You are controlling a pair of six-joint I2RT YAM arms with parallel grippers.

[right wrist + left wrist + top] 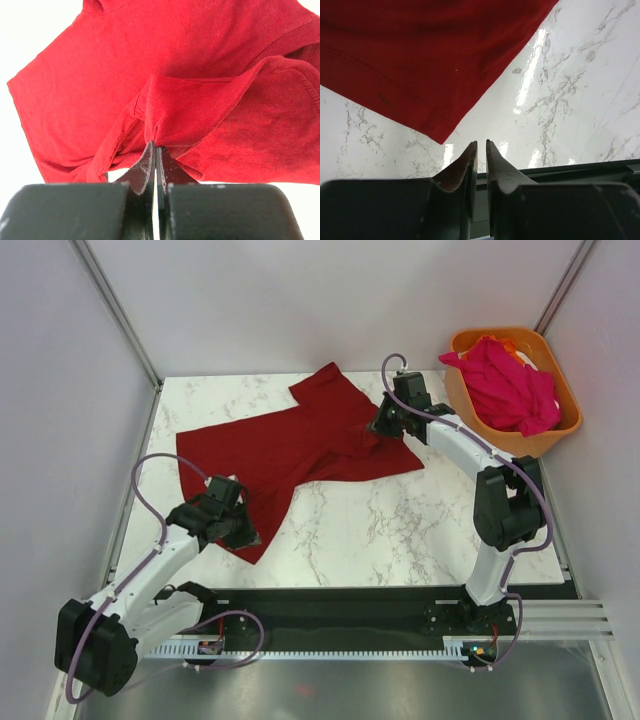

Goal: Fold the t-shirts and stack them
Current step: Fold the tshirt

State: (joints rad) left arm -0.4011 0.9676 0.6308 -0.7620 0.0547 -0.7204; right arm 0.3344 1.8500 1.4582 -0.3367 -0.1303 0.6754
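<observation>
So, quick rundown, everything placed relative to the red shirt:

Red shirt: the dark crimson t-shirt [300,440] is spread mostly flat across the back-left part of the marble desk [400,530], one sleeve pointing toward the back wall, one corner hanging down toward the near edge.

Right gripper: the right gripper [378,426] sits at the red shirt's right side, and in the right wrist view [155,145] its fingers are clenched tight on a pinched-up fold of the red cloth. The fabric bunches and lifts right at the tips.

Left gripper: the left gripper [243,532] is at the red shirt's near-left corner. In the left wrist view [481,145] the fingers are nearly together with just a thin slit between them, and nothing sits in that slit. The shirt's hemmed corner lies just beyond the tips, apart from them, so it's grasping nothing.

Pink shirt: the magenta t-shirt [510,390] is crumpled in a heap, well off to the right of the red shirt and not touching it.

Tub: the orange tub [560,430] holds the pink shirt, at the back-right corner of the desk, right of the red shirt.
</observation>
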